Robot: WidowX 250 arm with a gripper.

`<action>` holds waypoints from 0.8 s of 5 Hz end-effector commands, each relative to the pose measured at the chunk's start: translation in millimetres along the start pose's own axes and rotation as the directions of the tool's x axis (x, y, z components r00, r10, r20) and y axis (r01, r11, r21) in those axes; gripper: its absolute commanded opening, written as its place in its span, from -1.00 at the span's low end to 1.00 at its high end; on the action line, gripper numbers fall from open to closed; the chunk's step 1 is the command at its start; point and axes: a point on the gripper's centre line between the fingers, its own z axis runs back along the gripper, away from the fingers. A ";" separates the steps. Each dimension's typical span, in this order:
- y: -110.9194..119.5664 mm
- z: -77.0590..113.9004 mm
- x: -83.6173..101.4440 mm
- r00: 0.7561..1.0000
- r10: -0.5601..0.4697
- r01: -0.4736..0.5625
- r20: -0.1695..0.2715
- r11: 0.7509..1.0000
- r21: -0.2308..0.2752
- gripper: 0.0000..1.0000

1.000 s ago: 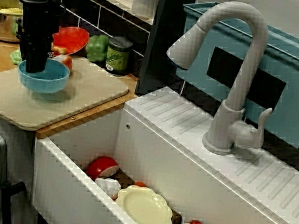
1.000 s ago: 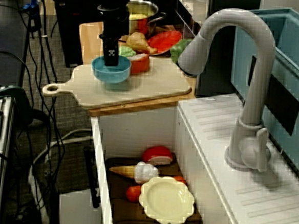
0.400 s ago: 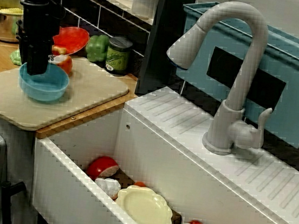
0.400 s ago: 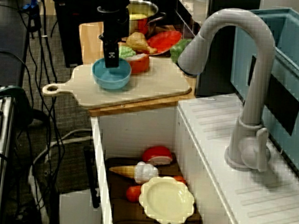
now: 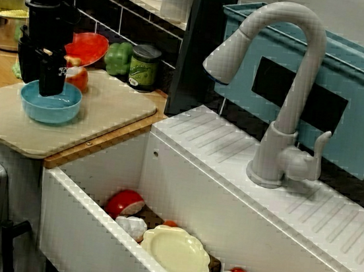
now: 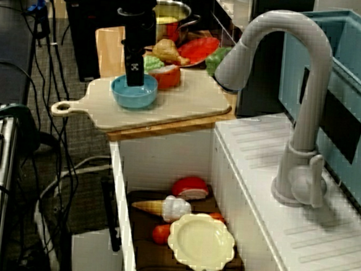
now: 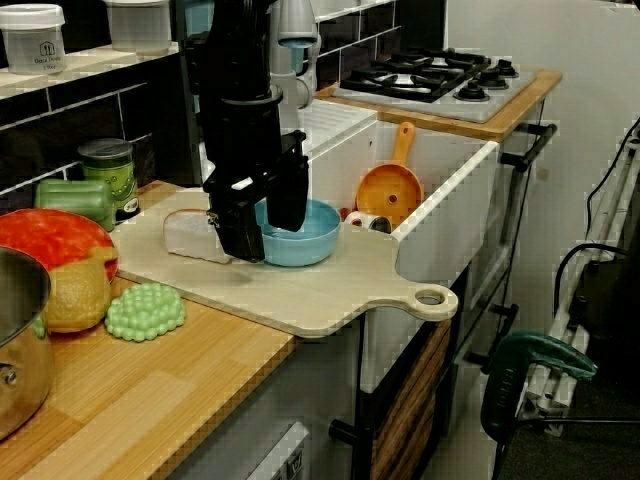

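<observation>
Black tool (image 7: 268, 232), fingers spread, straddles the rim of a blue bowl (image 7: 312, 238) on a cutting board (image 7: 330, 292). The green jar (image 7: 106, 165) label is too small to read.

Faucet (image 5: 298, 90), yellow plate (image 5: 175, 253), green jar (image 5: 144, 68)

Nothing legible: dark label on white lidded container (image 7: 30, 38), 10 o'clock in counter-end view, blurred; green jar (image 7: 106, 172) label and white mark on gripper (image 7: 262, 222) likewise

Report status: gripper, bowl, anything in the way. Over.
Gripper open, jaws astride the rim. Blue bowl flat on cutting board. Red toy food close beside it.
</observation>
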 end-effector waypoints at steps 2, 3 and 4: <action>7.4 32.3 -6.4 0.999 -0.002 0.003 0.047 1.000 -0.030 1.00; 12.8 39.9 -9.9 0.998 -0.015 0.016 0.056 1.000 -0.020 1.00; 19.9 46.2 -17.0 0.998 -0.004 0.005 0.055 1.000 -0.016 1.00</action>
